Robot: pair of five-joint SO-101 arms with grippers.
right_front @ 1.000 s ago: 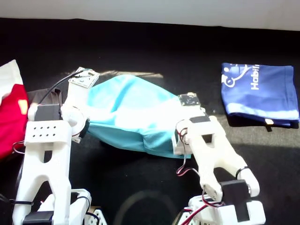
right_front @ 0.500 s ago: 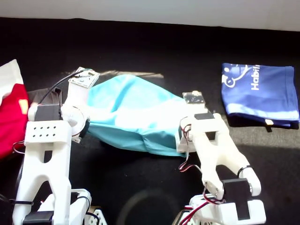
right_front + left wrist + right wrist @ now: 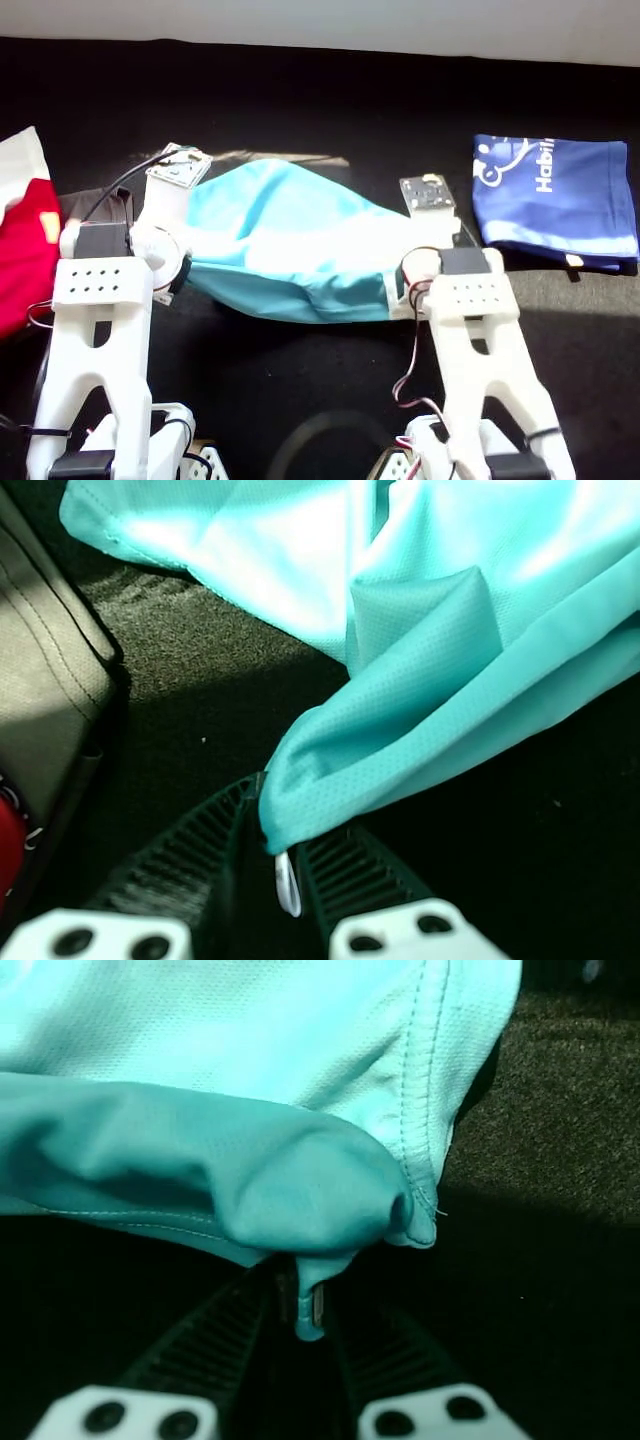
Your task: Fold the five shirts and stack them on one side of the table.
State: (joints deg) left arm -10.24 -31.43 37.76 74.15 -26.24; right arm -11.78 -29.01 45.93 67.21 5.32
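Note:
A light turquoise shirt [image 3: 285,250] lies stretched across the middle of the black table [image 3: 320,110], held between the two arms. My left gripper [image 3: 275,825] is shut on the shirt's [image 3: 420,670] edge at its left end, beside the left arm [image 3: 160,235]. At the right end my right gripper [image 3: 300,1305] is shut on a pinched fold of the shirt [image 3: 250,1150], under the right arm's wrist [image 3: 435,235]. A folded blue shirt [image 3: 555,200] with white print lies at the right side.
A red and white shirt [image 3: 25,235] lies at the table's left edge, with a dark garment [image 3: 95,205] beside it, also seen as a grey-brown fabric edge [image 3: 45,690] in the left wrist view. Bare black cloth spreads along the back and front.
The right arm has shut its gripper on the shirt's edge and lifted it a little. The left arm has kept still.

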